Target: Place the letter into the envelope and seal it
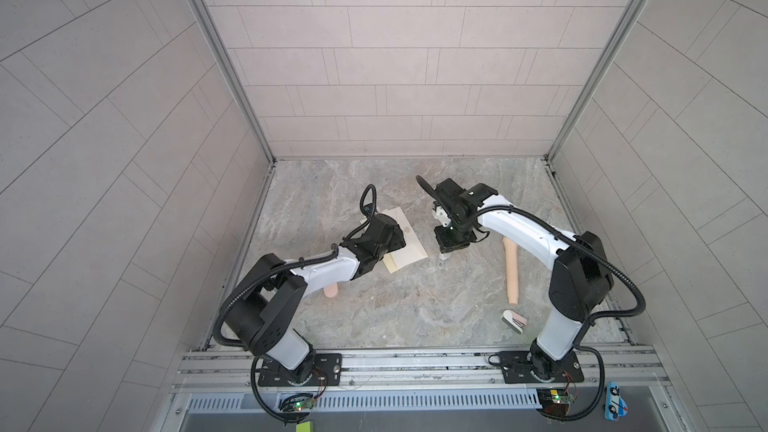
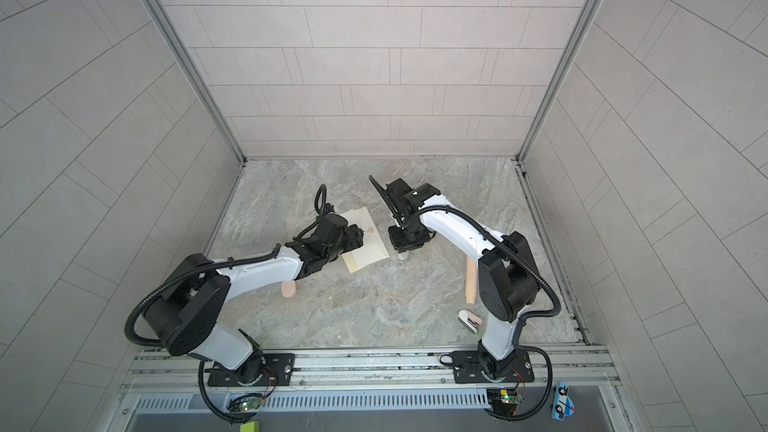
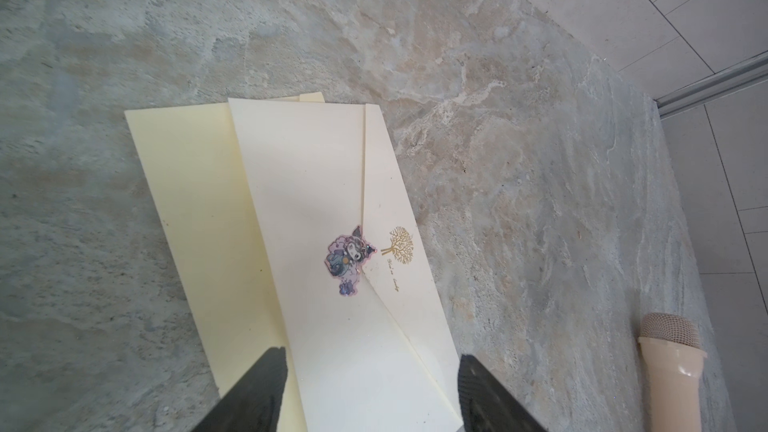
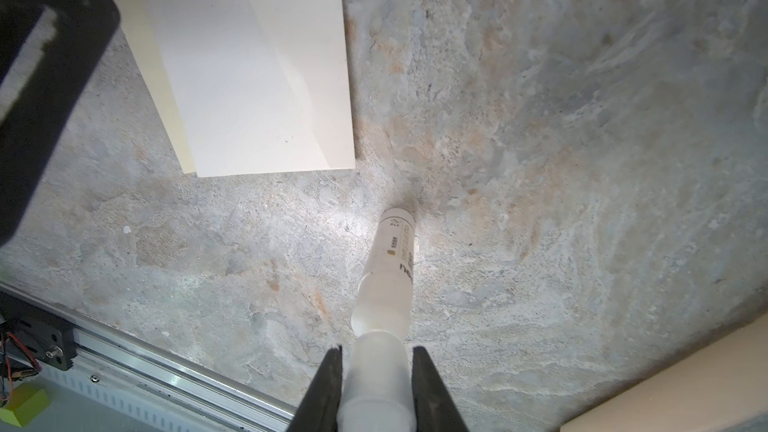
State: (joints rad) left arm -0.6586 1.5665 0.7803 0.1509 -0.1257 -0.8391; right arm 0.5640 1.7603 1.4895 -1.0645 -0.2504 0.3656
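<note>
The cream envelope (image 3: 332,209) lies flat on the stone table, in both top views (image 1: 409,247) (image 2: 372,249). Its pointed flap is folded down, and a purple cartoon sticker (image 3: 349,259) sits on the flap's tip beside a gold tree mark (image 3: 401,245). My left gripper (image 3: 372,357) is open above one end of the envelope, its fingers either side of it. My right gripper (image 4: 377,353) is shut on a white glue stick (image 4: 390,259), which stands with its far end on the table just right of the envelope (image 4: 257,76). The letter is out of view.
A pale yellow paper (image 3: 187,184) lies under the envelope and sticks out along one side. A pink rounded object (image 3: 671,363) lies under the left arm. On the right lie a long beige cylinder (image 1: 512,276) and a small white-and-pink object (image 1: 514,321).
</note>
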